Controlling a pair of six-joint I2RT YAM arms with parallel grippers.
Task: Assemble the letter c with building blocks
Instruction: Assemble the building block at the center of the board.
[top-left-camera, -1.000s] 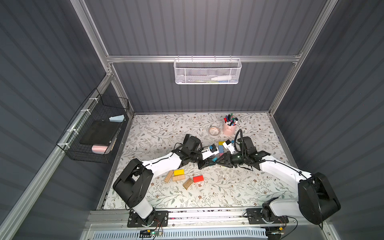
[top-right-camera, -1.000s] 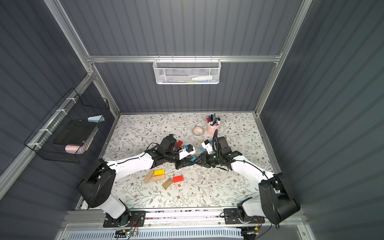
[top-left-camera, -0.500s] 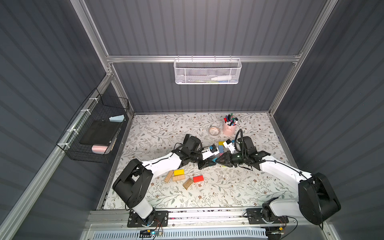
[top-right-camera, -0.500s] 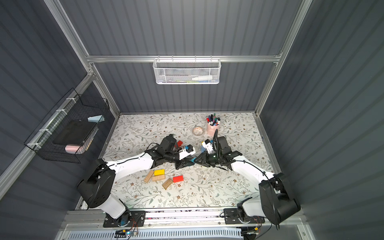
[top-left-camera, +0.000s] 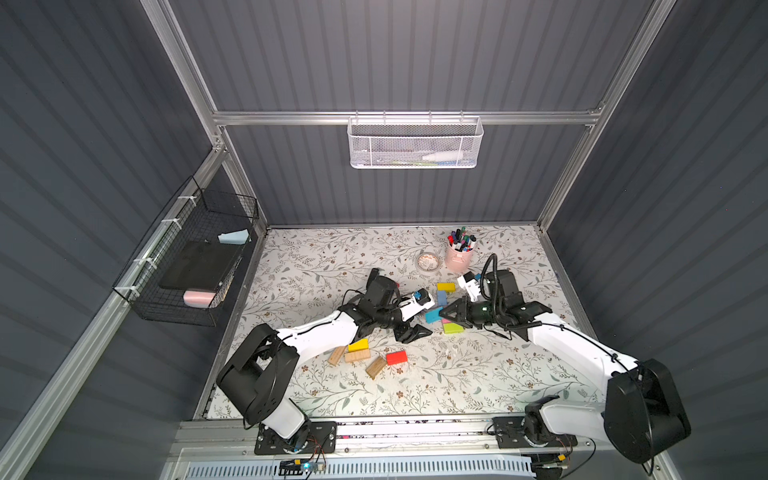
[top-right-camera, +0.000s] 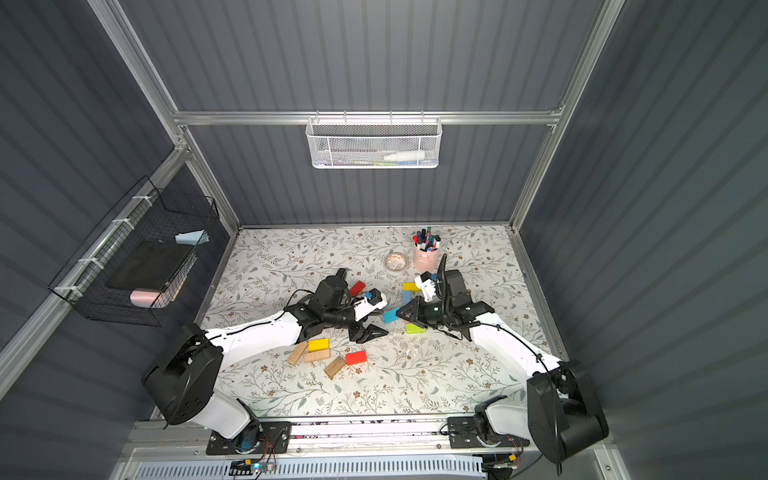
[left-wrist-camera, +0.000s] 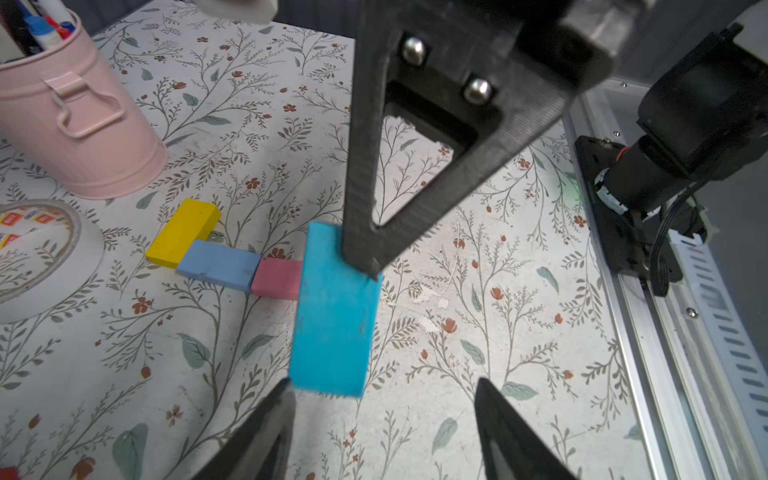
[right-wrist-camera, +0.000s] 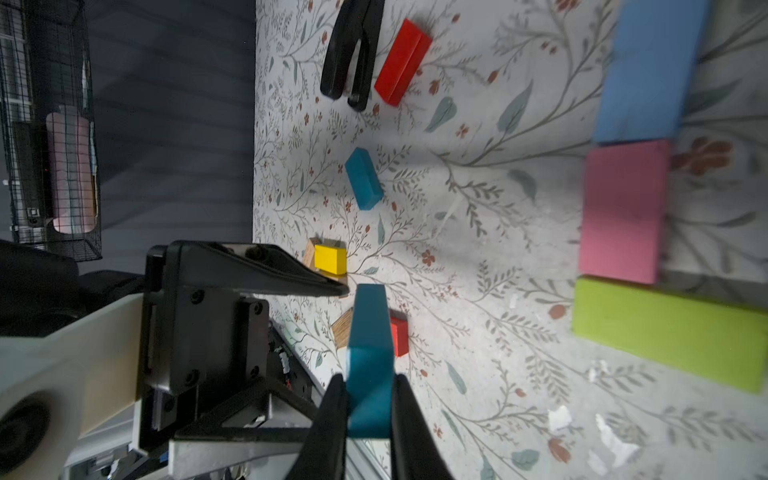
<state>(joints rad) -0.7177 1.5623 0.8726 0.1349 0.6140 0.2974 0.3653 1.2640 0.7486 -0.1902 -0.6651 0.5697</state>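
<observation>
Handover: your right jaws clamp the teal block (right-wrist-camera: 370, 332), left jaws apart; next lay it beside the yellow block (right-wrist-camera: 665, 332).

Since a second ago, the left claw (left-wrist-camera: 383, 384) has sprung apart. Its two fingers now stand wider than the teal block (left-wrist-camera: 332, 311) it had been pinching. Over the same second the right claw (right-wrist-camera: 368, 380) has narrowed, and it now clamps that block across its flat faces.
</observation>
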